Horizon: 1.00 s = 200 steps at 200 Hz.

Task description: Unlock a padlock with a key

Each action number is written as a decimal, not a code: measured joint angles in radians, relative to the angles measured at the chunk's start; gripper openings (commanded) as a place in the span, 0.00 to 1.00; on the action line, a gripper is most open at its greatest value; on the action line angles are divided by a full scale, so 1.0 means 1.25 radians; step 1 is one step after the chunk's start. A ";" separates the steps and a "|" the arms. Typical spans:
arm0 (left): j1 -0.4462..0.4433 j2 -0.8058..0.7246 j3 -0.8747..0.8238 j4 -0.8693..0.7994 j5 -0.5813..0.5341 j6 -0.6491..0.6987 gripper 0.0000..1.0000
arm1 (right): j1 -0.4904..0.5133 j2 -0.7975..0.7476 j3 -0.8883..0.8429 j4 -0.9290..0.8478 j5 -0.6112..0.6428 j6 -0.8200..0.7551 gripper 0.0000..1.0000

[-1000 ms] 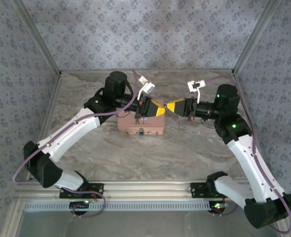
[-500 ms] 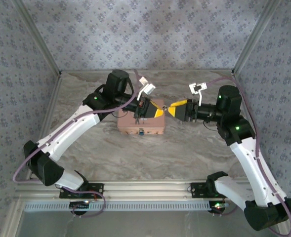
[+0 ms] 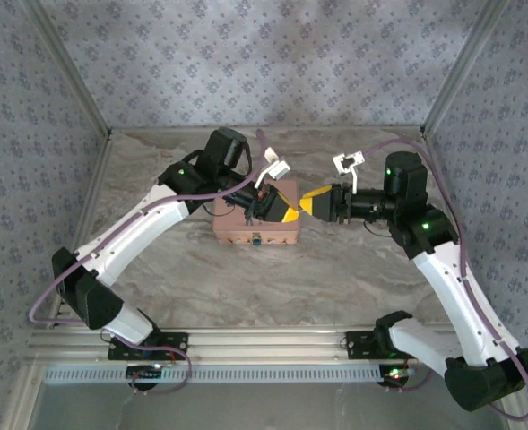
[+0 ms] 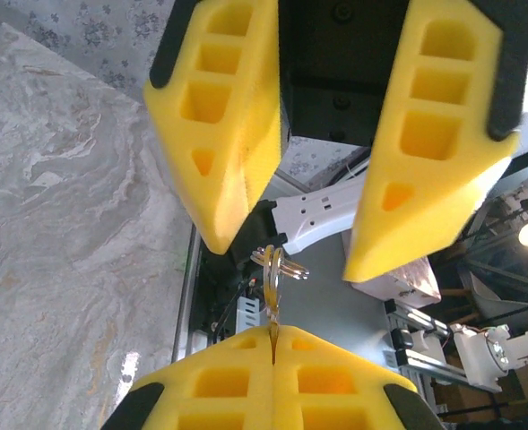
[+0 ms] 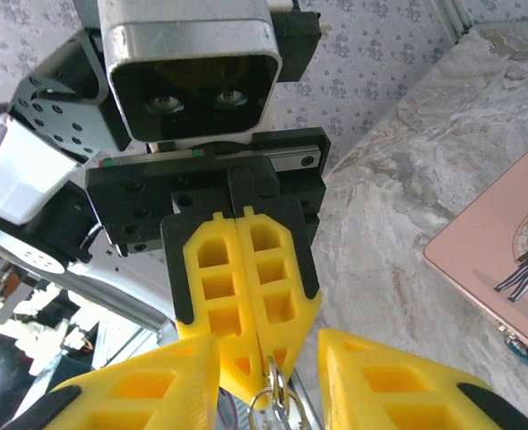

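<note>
The left gripper (image 4: 272,330) is clamped on the key (image 4: 272,300), whose ring end points into the right gripper (image 4: 288,258), spread wide around it. The padlock (image 3: 257,239) hangs below, nearer the left.

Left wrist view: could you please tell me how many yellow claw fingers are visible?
4. Two belong to the left claw, pressed together at the bottom edge on a key; two belong to the right claw, spread apart at the top.

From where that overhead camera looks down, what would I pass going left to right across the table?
In order: left arm → pink tin → right end effector → right arm. The left end effector, shut on the key, and the padlock overlap the tin, so they are left out.
</note>
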 measured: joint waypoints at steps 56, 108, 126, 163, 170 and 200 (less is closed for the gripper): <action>0.000 0.002 0.025 -0.031 0.006 0.017 0.00 | 0.002 0.002 0.002 -0.018 -0.004 -0.013 0.32; 0.000 0.019 0.040 -0.049 0.013 0.026 0.00 | 0.005 0.008 0.004 -0.020 -0.007 -0.016 0.12; 0.000 0.023 0.040 -0.060 0.016 0.031 0.00 | 0.009 0.013 0.008 -0.021 -0.012 -0.017 0.00; 0.003 0.023 0.039 -0.064 0.012 0.026 0.30 | 0.025 0.018 0.010 -0.011 0.007 -0.010 0.00; 0.005 0.019 0.032 -0.045 0.009 0.018 0.38 | 0.028 0.016 0.004 0.007 0.017 0.005 0.00; 0.029 -0.042 -0.080 0.078 -0.025 -0.054 0.45 | 0.031 -0.014 -0.052 0.084 0.088 0.084 0.00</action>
